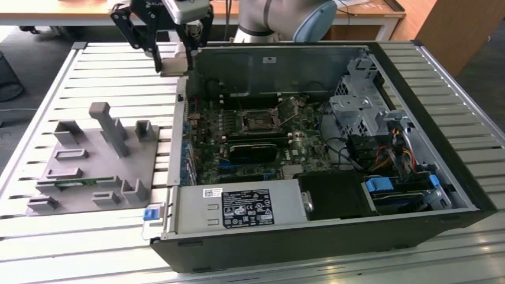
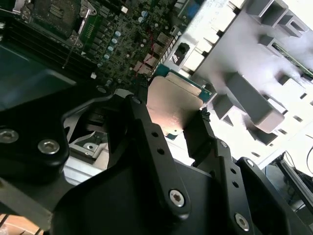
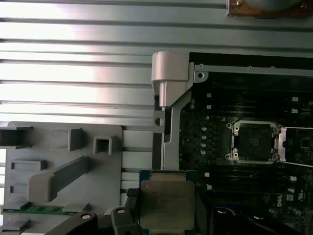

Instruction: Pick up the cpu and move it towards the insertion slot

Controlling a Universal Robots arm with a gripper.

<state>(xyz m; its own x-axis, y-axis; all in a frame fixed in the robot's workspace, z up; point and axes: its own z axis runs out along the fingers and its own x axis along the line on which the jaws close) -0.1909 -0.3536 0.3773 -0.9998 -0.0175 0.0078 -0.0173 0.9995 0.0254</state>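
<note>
One gripper (image 2: 178, 125), jaws clamping one cpu (image 2: 173, 105) by its edges, holding it in the air over the case's wall. One insertion slot (image 3: 254, 142) sitting open on the motherboard (image 1: 261, 136), well apart from it. One grey fixture tray (image 1: 94, 160) lying on the slatted surface (image 1: 47, 77), carrying one green circuit strip (image 1: 75, 184).

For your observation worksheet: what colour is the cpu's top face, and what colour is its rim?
The cpu has a silvery top with a blue-green rim, clearest in the first wrist view.
</note>
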